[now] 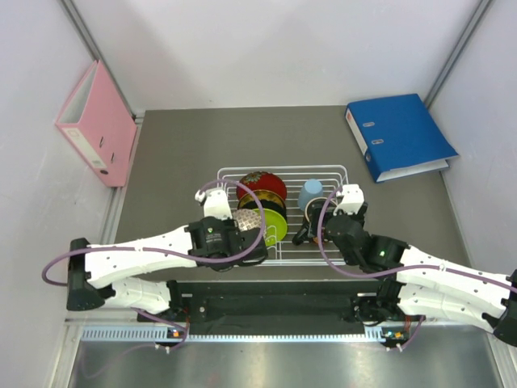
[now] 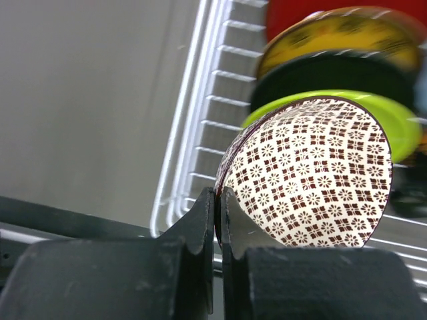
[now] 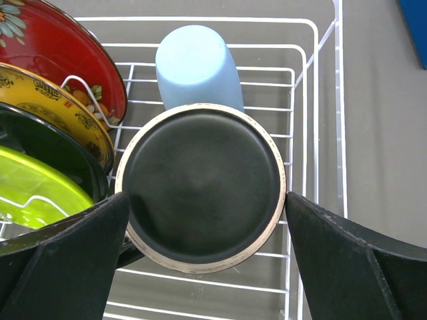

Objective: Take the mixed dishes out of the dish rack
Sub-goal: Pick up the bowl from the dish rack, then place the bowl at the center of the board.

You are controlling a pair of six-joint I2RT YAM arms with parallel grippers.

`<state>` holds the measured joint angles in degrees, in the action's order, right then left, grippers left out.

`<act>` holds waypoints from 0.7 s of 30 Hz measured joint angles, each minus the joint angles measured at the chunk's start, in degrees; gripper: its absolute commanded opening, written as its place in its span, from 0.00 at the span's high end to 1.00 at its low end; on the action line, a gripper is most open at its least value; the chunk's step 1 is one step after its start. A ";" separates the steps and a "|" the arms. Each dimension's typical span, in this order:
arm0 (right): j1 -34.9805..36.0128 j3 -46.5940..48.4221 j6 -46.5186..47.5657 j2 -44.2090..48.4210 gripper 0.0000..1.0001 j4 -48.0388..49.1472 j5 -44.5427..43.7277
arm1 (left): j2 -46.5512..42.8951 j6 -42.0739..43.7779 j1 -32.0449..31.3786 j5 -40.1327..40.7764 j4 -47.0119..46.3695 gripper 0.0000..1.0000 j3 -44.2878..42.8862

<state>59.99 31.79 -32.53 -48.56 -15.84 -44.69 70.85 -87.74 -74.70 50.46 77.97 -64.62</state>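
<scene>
The white wire dish rack (image 1: 323, 174) stands mid-table. My left gripper (image 2: 218, 200) is shut on the rim of the beige net-patterned bowl (image 2: 313, 180), which it is lifting from the rack's near left (image 1: 249, 220). Behind it stand the lime-green bowl (image 2: 393, 117), the yellow-and-black plate (image 2: 333, 37) and the red bowl (image 3: 60, 53). My right gripper (image 3: 205, 200) has a finger touching each side of the dark mug (image 3: 203, 180), whose base faces the camera; its rim and interior are hidden. In the top view the mug (image 1: 310, 221) is in the rack's right part.
A light blue cup (image 3: 197, 63) lies in the rack just behind the mug. A blue binder (image 1: 400, 133) lies at the far right of the table. A pink binder (image 1: 97, 125) leans at the far left wall.
</scene>
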 measured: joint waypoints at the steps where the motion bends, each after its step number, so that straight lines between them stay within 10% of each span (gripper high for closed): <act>1: 0.00 0.00 0.02 0.00 0.00 0.00 0.00 | -0.02 0.87 0.00 0.15 0.07 1.00 -1.95; 9: 0.02 0.15 0.50 1.88 0.00 -0.07 0.04 | -0.22 8.90 3.67 3.89 -0.26 1.00 -16.90; 21: 0.02 1.73 1.84 4.83 0.00 0.22 1.05 | 12.57 41.09 48.61 -8.79 -23.61 1.00 -28.76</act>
<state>60.01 33.52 -30.70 -43.72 -15.62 -43.64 83.42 -46.65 -26.09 41.67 54.37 -93.38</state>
